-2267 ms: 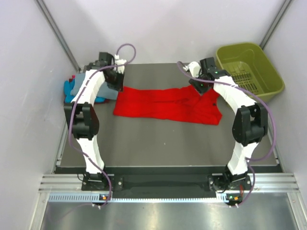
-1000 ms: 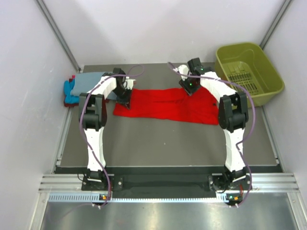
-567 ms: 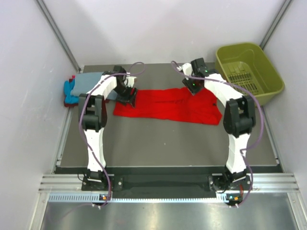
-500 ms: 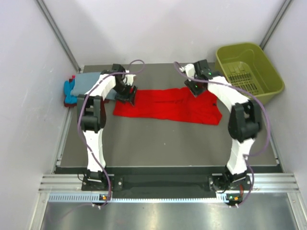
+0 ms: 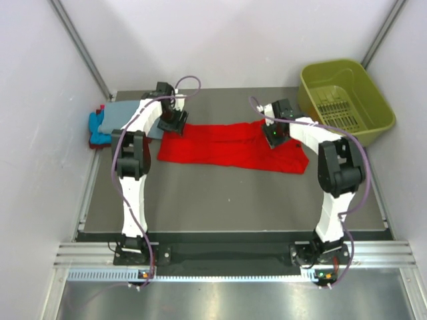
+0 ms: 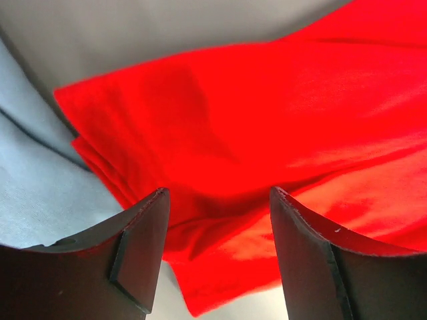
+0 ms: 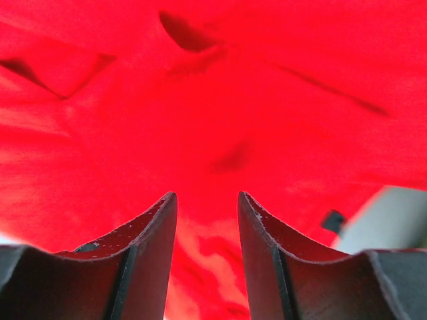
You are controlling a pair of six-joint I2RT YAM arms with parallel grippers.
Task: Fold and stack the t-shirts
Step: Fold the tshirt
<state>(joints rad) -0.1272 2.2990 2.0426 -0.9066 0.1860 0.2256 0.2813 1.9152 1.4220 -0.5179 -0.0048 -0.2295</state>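
Observation:
The red t-shirt [image 5: 227, 145] lies in a long folded band across the back of the table. My left gripper [image 5: 173, 123] hovers over its left end, open, with nothing between its fingers; the left wrist view shows red cloth [image 6: 267, 120] below and grey-blue cloth [image 6: 33, 193] to the left. Over the shirt's right part my right gripper [image 5: 275, 136] stands open, and in the right wrist view creased red cloth [image 7: 220, 100] fills the space below its fingers [image 7: 143, 257]. A grey-blue t-shirt [image 5: 127, 115] rests on a turquoise one [image 5: 98, 132] at the far left.
An olive-green basket [image 5: 373, 100] stands at the back right corner. White walls close in the table on three sides. A small dark tag [image 7: 331, 220] shows at the red cloth's edge beside bare table [image 7: 400, 213].
My left gripper has opened and come down toward the red shirt's left end. My right gripper has come down nearer over the shirt, its jaws slightly more closed.

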